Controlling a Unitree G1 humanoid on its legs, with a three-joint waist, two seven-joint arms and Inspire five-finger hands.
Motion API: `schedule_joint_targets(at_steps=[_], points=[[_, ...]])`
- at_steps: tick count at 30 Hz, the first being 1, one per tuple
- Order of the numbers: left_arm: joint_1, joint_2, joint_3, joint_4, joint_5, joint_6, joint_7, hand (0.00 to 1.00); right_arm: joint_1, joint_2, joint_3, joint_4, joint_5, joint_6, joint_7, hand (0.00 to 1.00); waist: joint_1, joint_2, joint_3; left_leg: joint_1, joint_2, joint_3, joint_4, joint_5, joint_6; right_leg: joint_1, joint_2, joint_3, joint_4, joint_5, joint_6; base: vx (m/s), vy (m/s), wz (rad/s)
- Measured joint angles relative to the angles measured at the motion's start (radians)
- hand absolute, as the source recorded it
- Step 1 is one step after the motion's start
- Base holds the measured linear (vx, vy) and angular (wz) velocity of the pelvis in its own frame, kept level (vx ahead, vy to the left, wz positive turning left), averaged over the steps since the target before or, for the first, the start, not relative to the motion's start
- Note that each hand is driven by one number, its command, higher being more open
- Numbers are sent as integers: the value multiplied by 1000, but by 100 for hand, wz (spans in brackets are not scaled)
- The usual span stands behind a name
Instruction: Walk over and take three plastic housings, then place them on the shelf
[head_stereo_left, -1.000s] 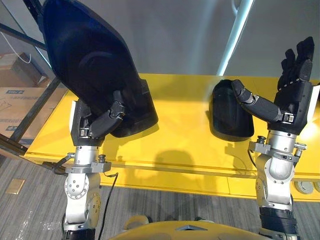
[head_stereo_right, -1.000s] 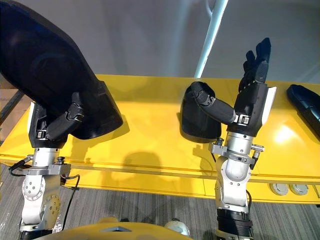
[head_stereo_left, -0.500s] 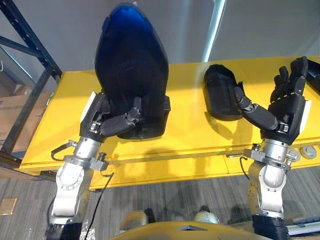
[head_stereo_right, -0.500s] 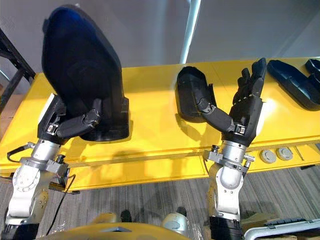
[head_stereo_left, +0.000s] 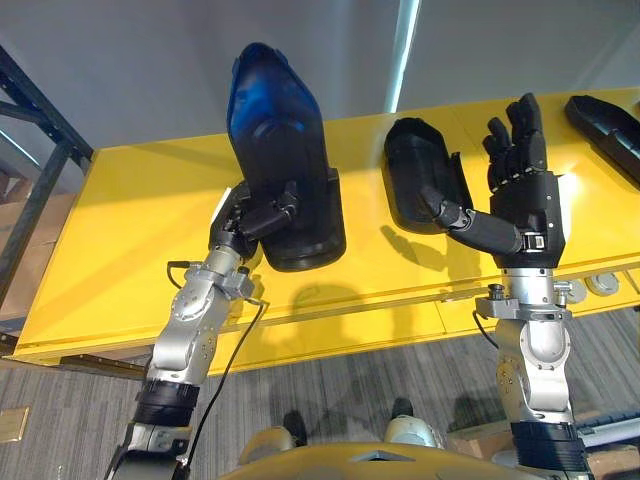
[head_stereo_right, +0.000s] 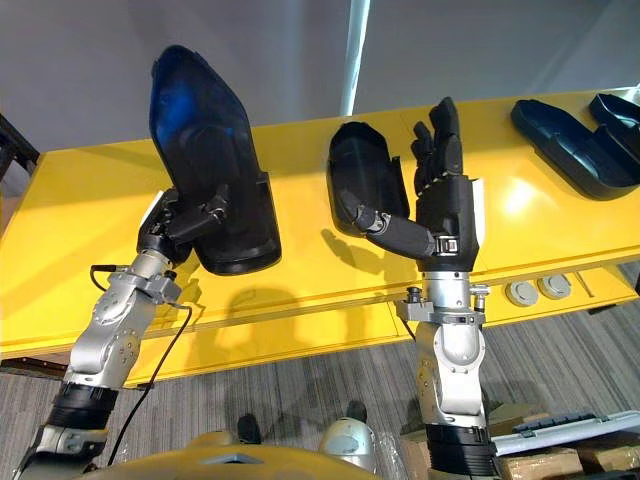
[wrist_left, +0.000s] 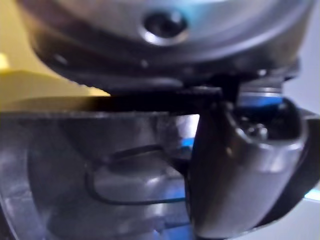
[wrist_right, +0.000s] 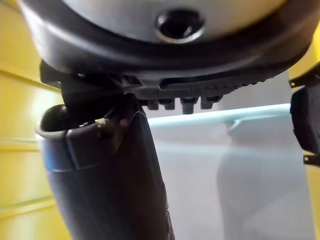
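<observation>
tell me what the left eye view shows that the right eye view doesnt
Left eye view: a small tan plate on the floor at lower left, plus long bars of the dark rack. Right eye view: a second far housing at the table's right end, beside the first far housing. Both: the yellow table, the left hand gripping the raised housing, and the open right hand near the lying housing.
</observation>
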Motion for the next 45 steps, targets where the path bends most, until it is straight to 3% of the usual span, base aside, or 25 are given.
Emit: schedule_joint_targets(at_steps=[10,17,27,28,35,45], points=[[-235,50,2,234,-58,13,12,0,-128,-47,139,24,-1,23,75,100,-18,8,27,-12,-9,-5,-36,36,4,-30,-2,-1,11,3,1,-11,0,1],[-312,81,22,308,-50,70,9,0,-139,-50,140,43,-1,67,67,100,-24,30,52,-12,-8,-1,-45,45,3,-39,-1,5,15,2,1,-8,-1,-1],[-380,101,40,421,-47,103,-10,0,-140,-50,143,42,-1,89,66,100,-23,27,74,1,-5,9,-51,51,1,-39,1,23,19,3,-1,-9,3,-3],[-383,104,46,422,-45,102,-8,100,-140,-50,143,41,-1,90,65,100,-24,29,82,2,-5,11,-50,50,1,-40,1,26,19,3,-1,-26,6,-6],[-410,128,45,461,107,87,54,100,-140,-51,144,39,-1,106,61,100,-31,37,107,-4,1,13,-36,46,-3,-42,4,29,21,4,-2,-5,1,-1],[-422,152,49,502,145,74,76,100,-140,-51,153,34,-1,113,49,100,-40,51,117,0,3,14,-33,45,-3,-38,6,31,22,4,-2,0,0,0]])
